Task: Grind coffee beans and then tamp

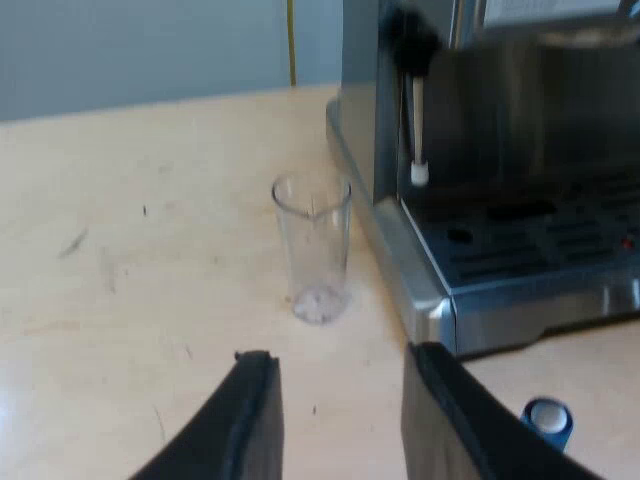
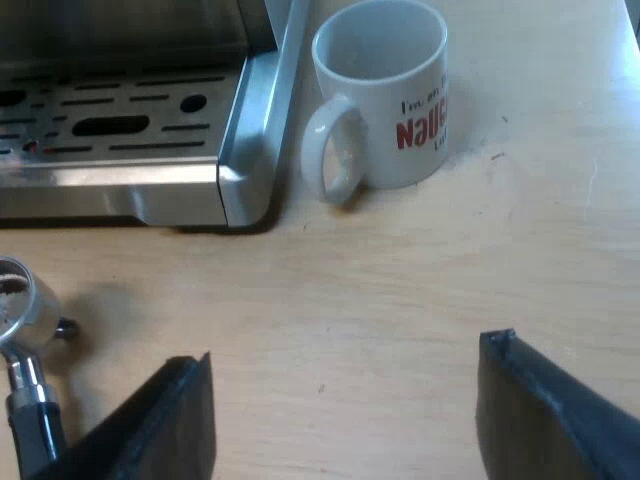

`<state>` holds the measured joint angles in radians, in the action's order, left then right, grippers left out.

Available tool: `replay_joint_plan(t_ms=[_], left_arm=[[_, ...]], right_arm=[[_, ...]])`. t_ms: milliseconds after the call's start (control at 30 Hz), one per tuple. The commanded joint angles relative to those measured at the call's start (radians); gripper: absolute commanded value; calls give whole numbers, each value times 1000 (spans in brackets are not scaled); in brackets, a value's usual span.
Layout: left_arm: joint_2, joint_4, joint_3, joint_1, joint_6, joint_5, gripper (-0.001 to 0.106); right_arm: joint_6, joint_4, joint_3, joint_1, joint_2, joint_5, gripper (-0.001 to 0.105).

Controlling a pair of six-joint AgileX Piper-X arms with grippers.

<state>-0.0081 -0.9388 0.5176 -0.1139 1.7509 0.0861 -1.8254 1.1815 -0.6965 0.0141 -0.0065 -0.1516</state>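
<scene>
My left gripper [image 1: 340,375] stands open over the bare wooden table, short of a clear measuring glass [image 1: 313,248] that stands upright beside the espresso machine [image 1: 500,200]. A blue tamper [image 1: 548,420] lies on the table just past one finger, near the machine's drip tray. My right gripper [image 2: 345,365] is open wide above the table, with nothing between its fingers. The metal holder [image 2: 22,305] lies loose on the table by one finger, its basket toward the machine's drip tray [image 2: 120,120] and its dark handle running off toward me.
A white mug [image 2: 385,95] with red lettering stands upright at the corner of the drip tray. The machine's steam wand [image 1: 417,120] hangs down over the tray. A pale wall rises beyond the table's far edge.
</scene>
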Motion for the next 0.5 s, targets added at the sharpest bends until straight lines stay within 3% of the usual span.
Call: replay_joint_plan(t_ms=[33, 500], left_arm=[[-44, 2, -17, 1, 3, 0, 32], [-44, -6, -41, 1, 3, 0, 32]], right_arm=[[-12, -20, 17, 1, -48, -10, 59], [13, -40, 124, 1, -48, -44, 59]])
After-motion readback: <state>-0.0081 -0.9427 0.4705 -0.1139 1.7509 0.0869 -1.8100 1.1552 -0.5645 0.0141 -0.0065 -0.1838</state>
